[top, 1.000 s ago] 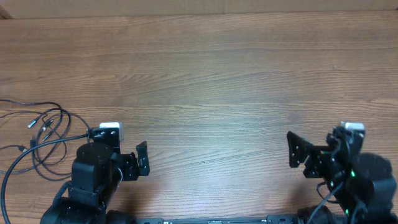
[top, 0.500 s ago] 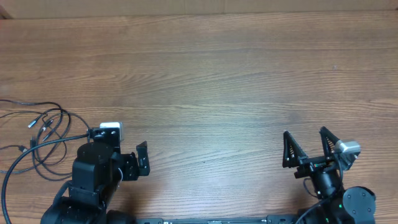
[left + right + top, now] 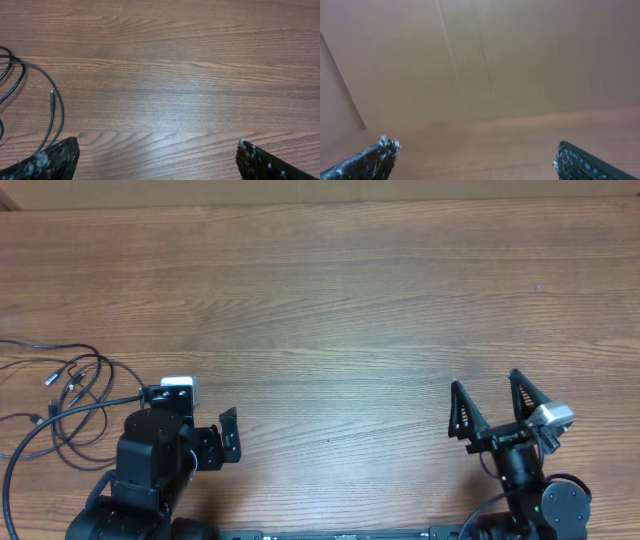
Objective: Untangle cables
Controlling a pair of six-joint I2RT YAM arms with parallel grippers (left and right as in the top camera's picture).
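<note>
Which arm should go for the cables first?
Left. The cables lie close beside the left gripper, which is open and empty; the right gripper sits across the table, far from them.

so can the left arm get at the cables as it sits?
Probably yes. The cables lie loose on the table just left of the open left gripper, with nothing between; it would need to swing left.

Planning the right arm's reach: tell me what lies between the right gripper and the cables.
Overhead view: from the right gripper, bare wooden table, then the left arm standing just beside the cables. Nothing else.
</note>
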